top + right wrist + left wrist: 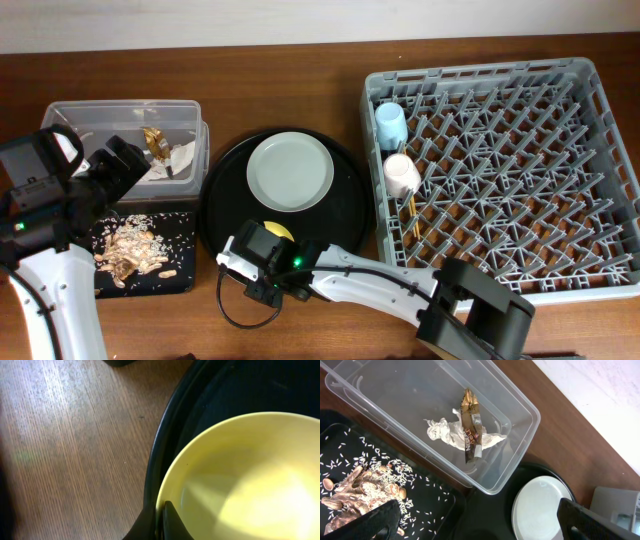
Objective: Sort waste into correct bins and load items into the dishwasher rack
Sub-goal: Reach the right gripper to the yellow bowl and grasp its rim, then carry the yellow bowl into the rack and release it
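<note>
1. We've binned tissue [442, 432], wrapper [470, 420] left of round black tray [225, 200].
2. Rack [590, 90] right of it: blue cup [390, 125], pink cup [402, 173], chopsticks [410, 205].
3. On it: plate [290, 172] waiting; right gripper [160, 519] pinches yellow bowl [240, 475], left gripper [485, 522] gapes empty.

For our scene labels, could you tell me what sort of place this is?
Likely a staged dish-clearing tabletop: a large grey plastic dishwasher rack, a clear rectangular plastic waste box, and a yellow bowl on a round black tray.
</note>
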Tool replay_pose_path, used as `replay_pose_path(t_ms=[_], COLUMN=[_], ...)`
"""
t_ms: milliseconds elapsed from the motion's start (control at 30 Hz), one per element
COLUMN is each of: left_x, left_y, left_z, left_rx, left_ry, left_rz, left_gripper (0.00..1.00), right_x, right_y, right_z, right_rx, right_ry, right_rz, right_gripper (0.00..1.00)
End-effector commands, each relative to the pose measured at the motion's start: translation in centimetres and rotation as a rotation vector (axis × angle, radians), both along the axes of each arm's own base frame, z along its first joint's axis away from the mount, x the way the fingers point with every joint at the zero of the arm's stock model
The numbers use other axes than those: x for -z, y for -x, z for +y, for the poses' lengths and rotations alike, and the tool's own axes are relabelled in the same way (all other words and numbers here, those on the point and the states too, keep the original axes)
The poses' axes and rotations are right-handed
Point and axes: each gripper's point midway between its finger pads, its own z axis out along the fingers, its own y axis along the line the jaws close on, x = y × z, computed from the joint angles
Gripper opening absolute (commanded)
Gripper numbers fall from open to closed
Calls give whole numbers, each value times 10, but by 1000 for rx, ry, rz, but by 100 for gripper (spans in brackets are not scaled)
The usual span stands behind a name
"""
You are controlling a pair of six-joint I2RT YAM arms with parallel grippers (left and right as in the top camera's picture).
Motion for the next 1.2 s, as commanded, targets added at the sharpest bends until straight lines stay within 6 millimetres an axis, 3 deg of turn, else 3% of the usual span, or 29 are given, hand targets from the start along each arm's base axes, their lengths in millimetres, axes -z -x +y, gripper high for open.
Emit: replay_pose_path(t_ms=[0,67,200,267,333,367,433,533,700,867,1033,1167], left_x=[-5,-5,-5,-5,-5,-5,-5,-5,-5,-5,-5,-5], left_y=[-1,-1,-1,-1,-1,-1,-1,-1,-1,-1,-1,-1], left_z=[1,1,1,1,1,1,1,1,1,1,1,1], left_rx=[-5,-5,-5,-5,-5,-5,-5,-5,-5,-5,-5,-5], left_ry=[6,6,6,6,6,6,6,6,6,6,6,6], left_rz=[-15,-15,-15,-15,-15,-15,-15,-15,-15,-15,-15,-15], left_gripper=[99,99,99,99,99,99,99,99,99,99,99,99], right_x=[-3,-21,-99,-152,-182,-193,-200,-203,-216,-246,-229,-211], right_y=[-2,-1,-2,-8,-18,-25,-34,-33,-29,-30,-49,-49], right_z=[-7,-7,-9,-31,-60,-84,-123,-161,-189,-210,-254,-277], right_rx=[16,36,60,153,235,289,386,435,365,296,470,532], right_ry=[28,2,-121,-215,-251,-249,-228,-254,-424,-725,-860,-999], right_rz=[-5,1,-35,-44,-50,-53,-25,107,312,442,510,572], right_gripper=[4,4,4,4,4,4,4,4,4,4,4,4])
